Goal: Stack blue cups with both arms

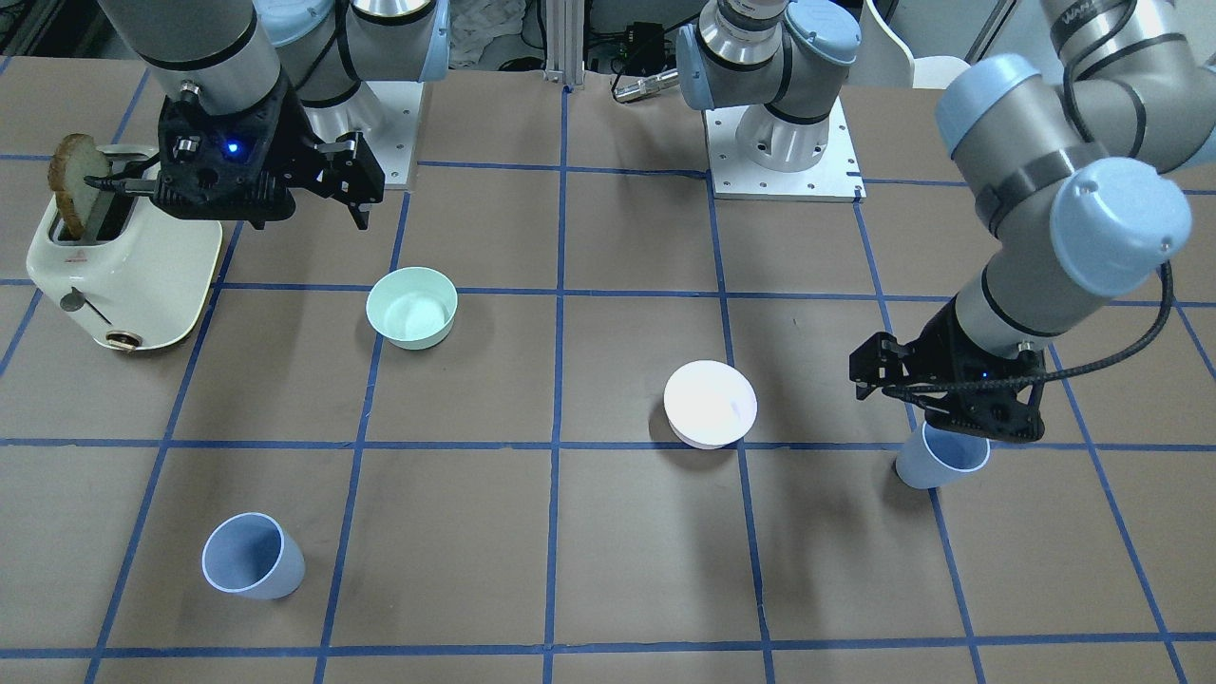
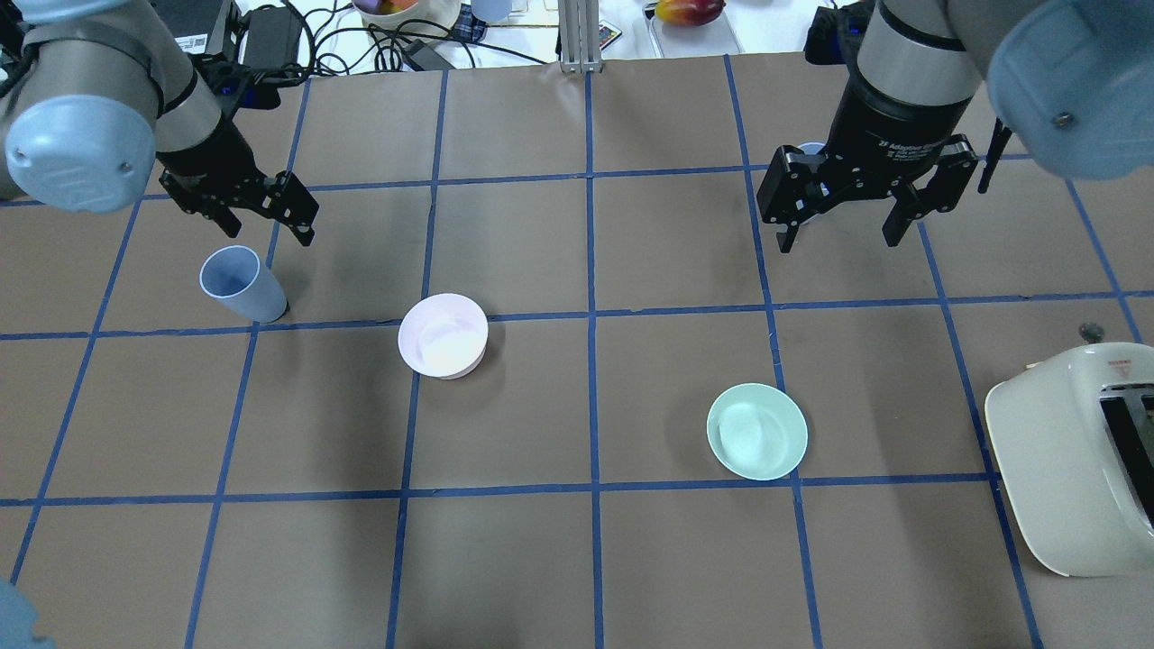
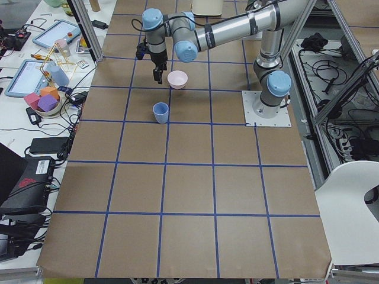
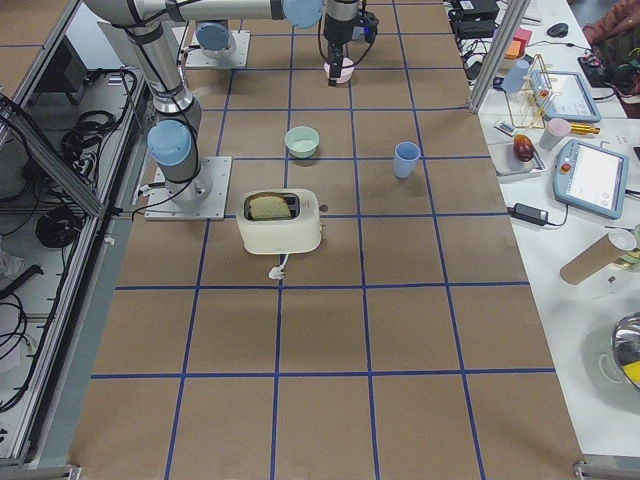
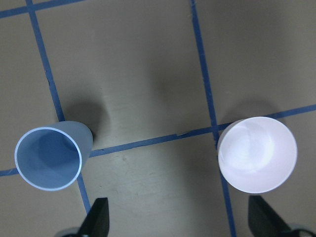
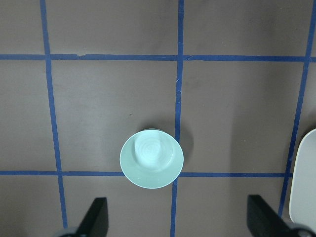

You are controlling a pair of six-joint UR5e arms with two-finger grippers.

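— How many things stand on the table (image 2: 631, 559)?

— Two blue cups, two bowls and one toaster (image 2: 1073, 460) with one slice of bread (image 1: 74, 180). In the overhead view, the first cup (image 2: 242, 284) stands upright at 7 o'clock from the left gripper (image 5: 180, 217). The second cup (image 1: 252, 556) stands well apart, at the far edge, at 12 o'clock from the right gripper (image 2: 838, 239). The pink bowl (image 2: 444, 335) is at 4 o'clock from the first cup. The green bowl (image 2: 757, 431) is at 9 o'clock from the toaster.

— And the two arms?

— The left arm reaches out, and its gripper points down just beside the first cup. Its jaws are wide and hold nothing, and the cup is outside them. The right gripper also points down, high above the table, with the green bowl at 6 o'clock. Its jaws are wide and empty too.
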